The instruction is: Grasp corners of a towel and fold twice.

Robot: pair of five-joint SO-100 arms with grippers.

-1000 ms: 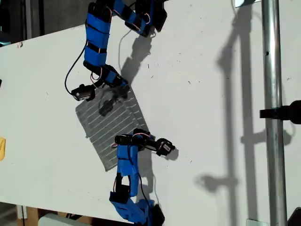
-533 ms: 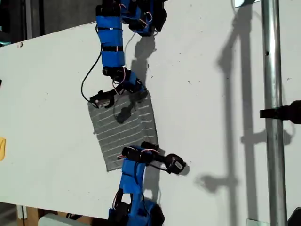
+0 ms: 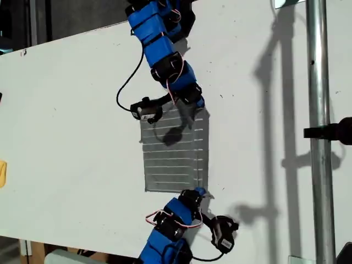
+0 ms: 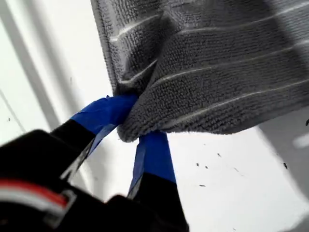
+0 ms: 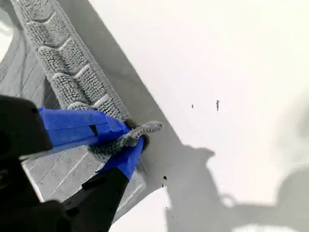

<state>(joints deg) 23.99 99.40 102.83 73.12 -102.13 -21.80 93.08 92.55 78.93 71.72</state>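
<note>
a grey towel (image 3: 173, 151) with thin white stripes is partly lifted off a white worktop (image 3: 66, 110) by two held corners. in the exterior view it is an oblong whose long axis runs from the top of the view toward the bottom, and its stripes run across that axis. one blue arm (image 3: 159, 47) reaches the towel's short edge nearer the top of that view, at the corner on the exterior view's right. another blue arm (image 3: 168, 231) reaches the opposite short edge, at the corner on the same side. i cannot tell which arm is which.

my first hand (image 4: 133, 128) is pressed together on a bunched towel corner (image 4: 140, 125), with blue-taped fingers either side of the cloth. my second hand (image 5: 128, 137) is pinching a thin towel tip, with the cloth's ribbed edge running away from it.

a metal pole (image 3: 319, 110) stands well apart from the towel, on the side of the held corners.
</note>
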